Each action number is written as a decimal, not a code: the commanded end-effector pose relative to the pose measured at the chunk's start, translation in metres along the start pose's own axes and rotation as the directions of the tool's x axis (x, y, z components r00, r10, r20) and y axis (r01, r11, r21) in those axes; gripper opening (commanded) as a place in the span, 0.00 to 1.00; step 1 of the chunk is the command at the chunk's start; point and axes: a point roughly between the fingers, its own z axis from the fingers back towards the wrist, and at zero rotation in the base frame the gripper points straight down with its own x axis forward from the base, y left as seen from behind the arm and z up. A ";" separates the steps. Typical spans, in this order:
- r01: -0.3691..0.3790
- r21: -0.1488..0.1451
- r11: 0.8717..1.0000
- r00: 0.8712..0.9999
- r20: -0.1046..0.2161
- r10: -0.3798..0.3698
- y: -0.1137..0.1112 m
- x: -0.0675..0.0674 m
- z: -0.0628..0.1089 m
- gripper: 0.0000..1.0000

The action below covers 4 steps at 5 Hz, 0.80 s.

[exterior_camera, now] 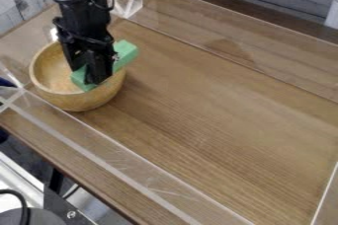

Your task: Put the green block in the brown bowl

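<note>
The brown bowl sits at the left of the wooden table, round and light brown with thick walls. My black gripper hangs over the bowl's right half, shut on the green block. The block is tilted, one end poking up to the right of the fingers and the other end showing green to their lower left. The fingers hide the block's middle.
Clear acrylic walls fence the wooden table on all sides. A grey plank wall lies at the upper left. Cables and a dark floor show below the table's front edge at the lower left.
</note>
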 end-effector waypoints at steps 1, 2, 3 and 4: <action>-0.025 0.033 0.999 0.999 0.025 0.025 0.015 0.003 0.004 0.00; -0.041 0.037 0.998 0.999 0.022 0.041 0.022 0.003 0.001 0.00; -0.051 0.040 0.998 0.999 0.020 0.050 0.026 0.004 -0.001 0.00; -0.061 0.042 0.997 0.998 0.018 0.060 0.030 0.004 -0.003 0.00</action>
